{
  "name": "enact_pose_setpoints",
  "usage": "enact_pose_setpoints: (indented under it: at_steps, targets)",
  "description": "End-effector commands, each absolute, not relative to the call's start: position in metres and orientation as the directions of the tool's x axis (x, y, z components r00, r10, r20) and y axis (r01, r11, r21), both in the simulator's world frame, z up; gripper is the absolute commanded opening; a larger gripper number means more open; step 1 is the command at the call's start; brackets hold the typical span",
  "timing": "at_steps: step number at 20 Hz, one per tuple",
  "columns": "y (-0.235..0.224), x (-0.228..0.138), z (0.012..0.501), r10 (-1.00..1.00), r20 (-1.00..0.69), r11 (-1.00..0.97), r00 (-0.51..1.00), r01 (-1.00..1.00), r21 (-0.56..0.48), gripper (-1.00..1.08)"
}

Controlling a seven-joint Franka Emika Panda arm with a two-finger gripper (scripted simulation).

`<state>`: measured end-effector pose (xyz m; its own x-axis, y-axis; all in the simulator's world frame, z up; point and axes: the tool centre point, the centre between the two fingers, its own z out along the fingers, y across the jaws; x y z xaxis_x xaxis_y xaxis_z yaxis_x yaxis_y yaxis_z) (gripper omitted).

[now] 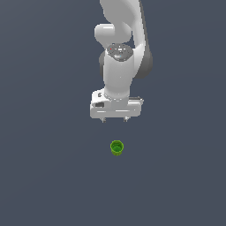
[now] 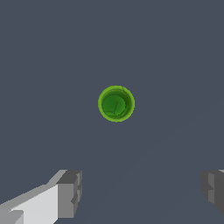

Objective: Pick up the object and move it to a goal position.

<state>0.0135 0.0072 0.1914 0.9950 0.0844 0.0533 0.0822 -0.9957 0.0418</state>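
Observation:
The object is a small bright green round cup point(image 1: 116, 148) with a darker hollow centre, standing upright on the dark grey floor. It also shows in the wrist view point(image 2: 116, 103), seen from above. My white gripper point(image 1: 114, 119) hangs above it and apart from it, pointing down. Its two short fingers are spread wide and hold nothing. In the wrist view the gripper point(image 2: 142, 192) shows as two grey fingertips point(image 2: 70, 193) far apart, with the cup clear of them.
The floor point(image 1: 44, 176) is a plain dark grey surface all around. The white arm point(image 1: 121, 48) rises behind the gripper toward the top of the exterior view.

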Motion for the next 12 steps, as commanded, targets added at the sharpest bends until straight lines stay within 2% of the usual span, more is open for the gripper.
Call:
enact_pose_setpoints:
  at_steps: [1,12]
  targets:
    - [0.0071,0.0135,0.1917,0.083,0.054,-0.996,0.995,0.081,0.042,1.00]
    - [0.0082,0.0205,0.1835,0.186,0.042,-0.982,0.982,0.184,0.048,1.00]
